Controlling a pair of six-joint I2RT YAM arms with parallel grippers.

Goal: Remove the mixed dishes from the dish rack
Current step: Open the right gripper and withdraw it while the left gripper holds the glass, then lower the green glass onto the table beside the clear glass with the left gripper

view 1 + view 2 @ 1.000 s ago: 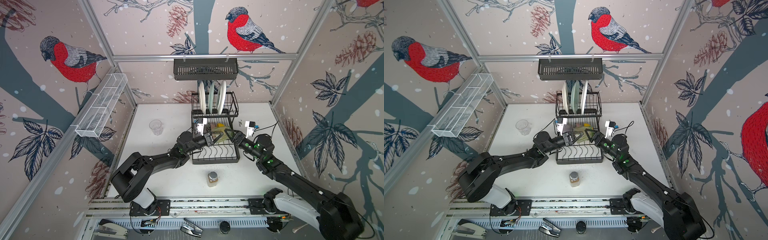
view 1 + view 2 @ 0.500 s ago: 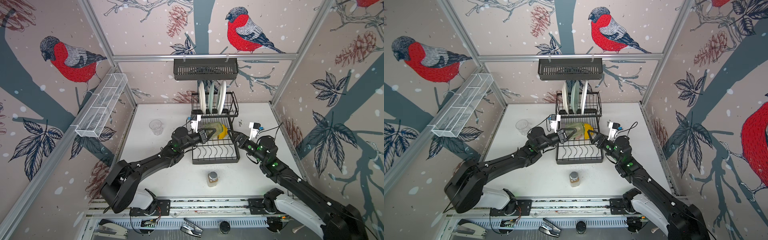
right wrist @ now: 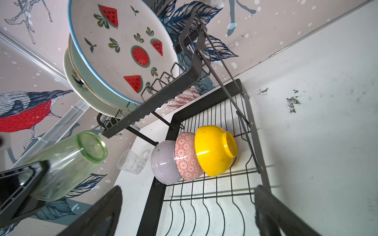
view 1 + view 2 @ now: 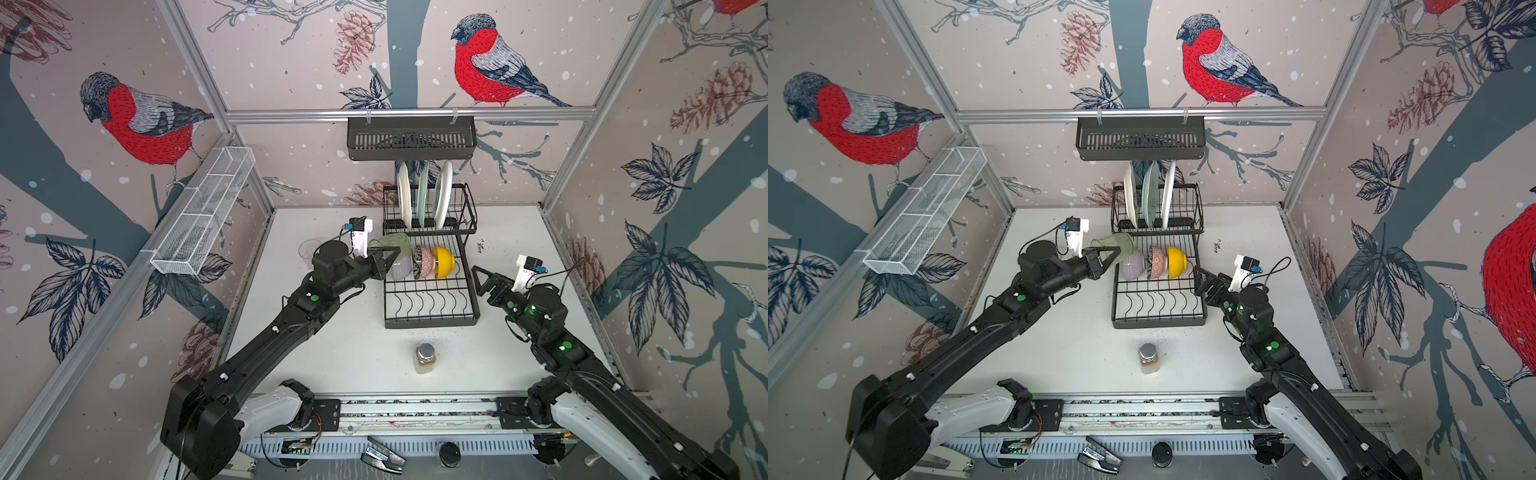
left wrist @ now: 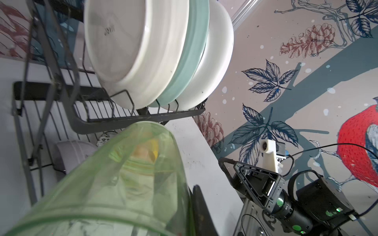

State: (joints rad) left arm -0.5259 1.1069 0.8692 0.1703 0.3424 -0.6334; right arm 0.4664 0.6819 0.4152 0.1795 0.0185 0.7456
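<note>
Reaching level, left claw (image 4: pixel 390 259) clamps green tumbler (image 4: pixel 395 240) sideways — right claw (image 4: pixel 478 281) gapes.

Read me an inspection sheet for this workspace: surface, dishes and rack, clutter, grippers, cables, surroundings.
Surface: white table, dark specks beside the dish rack.
Job's things: three plates upright in the raised tier; lilac bowl, pink-patterned bowl and yellow bowl on their sides in a row on the lower tier; clear tumbler on the table left of the rack; green tumbler held sideways off the table.
Clutter: jar of brown powder in front of the rack.
Grippers: left gripper shut on the green tumbler; right gripper open, empty, right of the rack.
Cables: camera cables loop free at both wrists.
Surroundings: black slotted basket on the back rail; white mesh tray on the left rail; bird-print walls.
</note>
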